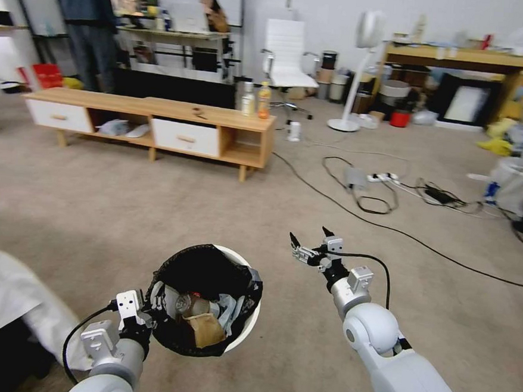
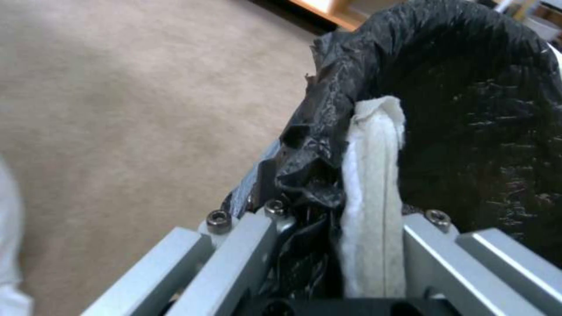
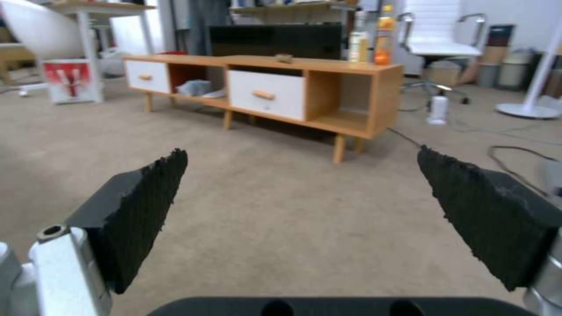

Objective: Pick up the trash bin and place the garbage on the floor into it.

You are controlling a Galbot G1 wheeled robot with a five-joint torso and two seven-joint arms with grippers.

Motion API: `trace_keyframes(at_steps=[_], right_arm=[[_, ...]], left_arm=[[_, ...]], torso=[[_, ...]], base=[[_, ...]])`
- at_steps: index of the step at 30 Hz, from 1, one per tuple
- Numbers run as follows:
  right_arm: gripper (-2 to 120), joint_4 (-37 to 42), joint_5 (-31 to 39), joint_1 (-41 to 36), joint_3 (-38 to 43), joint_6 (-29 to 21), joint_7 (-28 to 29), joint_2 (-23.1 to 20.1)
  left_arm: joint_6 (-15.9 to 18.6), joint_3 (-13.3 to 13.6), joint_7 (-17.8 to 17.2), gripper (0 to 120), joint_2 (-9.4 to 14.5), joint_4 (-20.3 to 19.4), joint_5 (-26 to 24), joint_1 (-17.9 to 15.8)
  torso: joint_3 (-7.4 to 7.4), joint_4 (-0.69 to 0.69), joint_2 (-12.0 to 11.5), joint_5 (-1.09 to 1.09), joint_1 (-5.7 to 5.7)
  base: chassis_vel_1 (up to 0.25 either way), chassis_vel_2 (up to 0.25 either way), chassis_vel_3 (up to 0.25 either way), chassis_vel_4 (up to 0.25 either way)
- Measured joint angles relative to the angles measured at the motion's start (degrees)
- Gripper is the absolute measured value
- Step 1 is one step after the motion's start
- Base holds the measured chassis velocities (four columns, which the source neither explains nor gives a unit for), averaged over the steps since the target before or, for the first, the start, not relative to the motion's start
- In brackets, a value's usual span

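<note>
The floor (image 1: pixel 153 212), a beige-grey carpet, takes up most of the head view, with black cables (image 1: pixel 390 229) trailing over its right half. Across the upper left stands a long low wooden cabinet (image 1: pixel 153 123) with white drawers, and two drink bottles (image 1: pixel 256 100) stand upright at its right end; a white office chair (image 1: pixel 286 57) sits behind it at top centre. At lower centre is the trash bin (image 1: pixel 246 326), small, round and white, its black bag (image 1: pixel 209 264) folded over the rim. Inside lies the garbage (image 1: pixel 202 317): a brown paper bag, crumpled white tissue and a clear bottle. The left gripper (image 1: pixel 153 305), at the bottom left, is clamped on the bin's near-left rim, its fingers pinching bag and rim together, one inside and one outside. The right gripper (image 1: pixel 312 238) hangs just right of the bin, apart from it, arm stretched forward from the lower right, its black-padded fingers (image 3: pixel 140 210) spread wide with nothing between them
</note>
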Motion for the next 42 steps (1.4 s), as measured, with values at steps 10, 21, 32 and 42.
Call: trace_keyframes(at_steps=[10, 21, 32, 42], right_arm=[[100, -1.4, -2.4, -0.4, -0.5, -0.5, 0.6, -0.3], [100, -6.8, -7.9, -0.7, -2.3, -4.7, 0.7, -1.4], [100, -13.5, -13.1, -1.0, -3.9, -3.1, 1.3, -0.1], [100, -12.9, -13.9, -2.2, -3.7, -1.5, 0.5, 0.3]], left_arm=[[-0.8, 0.1, 0.4, 6, 0.0, 0.1, 0.6, 0.1], [-1.6, 0.0, 1.2, 6, 0.2, -0.1, 0.7, 0.1], [-1.8, -0.1, 1.2, 6, 0.1, -0.1, 0.3, 0.1], [-0.7, -0.2, 1.1, 6, 0.0, -0.6, -0.2, 0.3]], torso=[[0.0, -0.06, 0.0, 0.0, 0.0], [0.0, -0.01, 0.0, 0.0, 0.0], [0.0, -0.02, 0.0, 0.01, 0.0], [0.0, -0.01, 0.0, 0.0, 0.0]], base=[[0.035, 0.037, 0.033, 0.026], [0.0, 0.0, 0.0, 0.0], [0.0, 0.0, 0.0, 0.0], [0.0, 0.0, 0.0, 0.0]])
